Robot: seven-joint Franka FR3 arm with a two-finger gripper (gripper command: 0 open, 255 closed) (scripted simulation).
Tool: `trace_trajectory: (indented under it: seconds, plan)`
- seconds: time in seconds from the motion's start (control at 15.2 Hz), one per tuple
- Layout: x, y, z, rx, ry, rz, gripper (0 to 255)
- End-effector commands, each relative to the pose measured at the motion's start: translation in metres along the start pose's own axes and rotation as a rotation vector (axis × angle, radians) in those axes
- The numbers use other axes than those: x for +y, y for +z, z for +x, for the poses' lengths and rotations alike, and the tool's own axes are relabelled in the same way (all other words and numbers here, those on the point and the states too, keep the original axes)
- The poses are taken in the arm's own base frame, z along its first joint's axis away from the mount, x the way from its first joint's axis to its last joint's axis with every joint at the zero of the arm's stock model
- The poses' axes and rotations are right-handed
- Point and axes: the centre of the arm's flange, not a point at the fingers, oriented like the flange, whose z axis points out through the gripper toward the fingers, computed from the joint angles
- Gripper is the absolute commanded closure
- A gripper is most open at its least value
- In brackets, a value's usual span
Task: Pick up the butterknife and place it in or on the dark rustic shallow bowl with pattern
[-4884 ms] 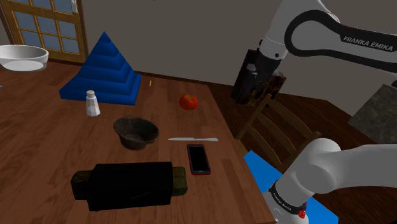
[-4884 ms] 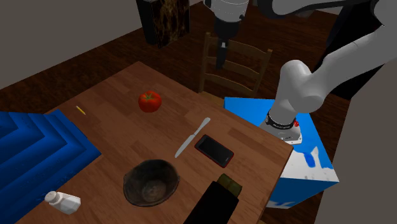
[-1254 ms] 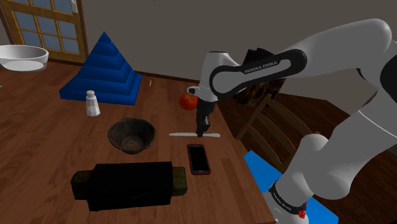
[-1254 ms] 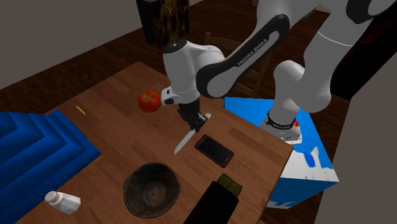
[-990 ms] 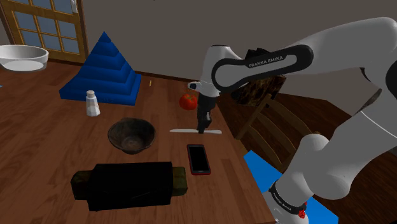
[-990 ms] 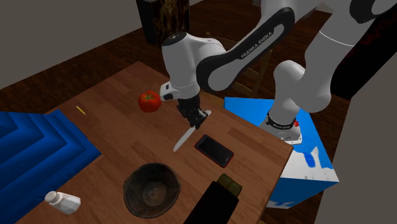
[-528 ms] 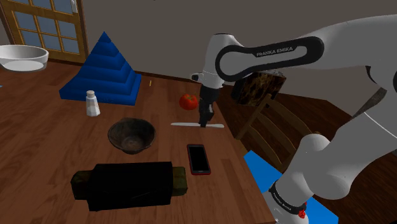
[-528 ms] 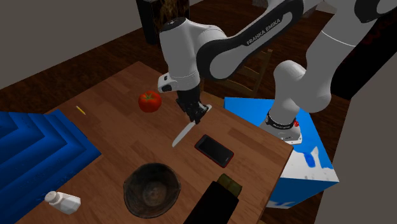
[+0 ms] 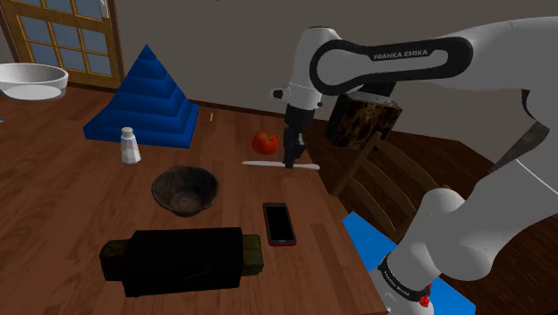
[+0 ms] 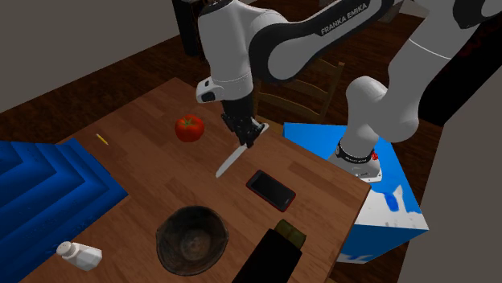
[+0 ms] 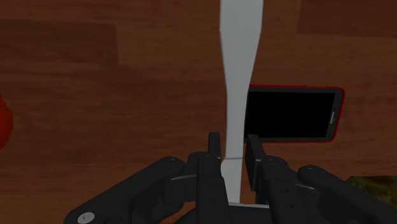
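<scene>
My black gripper [image 9: 289,165] [image 10: 248,141] [image 11: 233,153] is shut on the pale grey butterknife [image 9: 266,165] [image 10: 228,162] [image 11: 238,76], clasping it near the handle end. The knife hangs level above the wooden table [image 9: 71,197], its blade pointing away from the fingers. The dark shallow bowl [image 9: 185,190] [image 10: 191,237] sits on the table, to the left of and nearer than the knife in the shoulder view, with nothing inside it that I can see.
A red-cased phone [image 9: 279,223] [image 10: 270,190] [image 11: 290,114] lies below the knife. A tomato [image 9: 265,142] [image 10: 190,128], a blue stepped pyramid [image 9: 147,98], a salt shaker [image 9: 131,146], a dark block [image 9: 183,259] and a chair [image 9: 384,183] are nearby.
The gripper has risen with the butterknife held in it, lifting it higher off the table. The bowl and phone have stayed put.
</scene>
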Motion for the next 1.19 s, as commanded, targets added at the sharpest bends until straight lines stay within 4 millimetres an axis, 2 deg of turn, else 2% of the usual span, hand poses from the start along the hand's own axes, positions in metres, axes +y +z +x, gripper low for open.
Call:
trace_trajectory:
  seconds: [0.0,0.4,1.12]
  plan:
    - [-0.001,-0.011,0.000,0.000,0.000,0.000,255]
    - [-0.007,-0.040,-0.001,0.000,0.000,0.000,255]
    - [-0.025,-0.046,0.143,0.000,0.000,0.000,255]
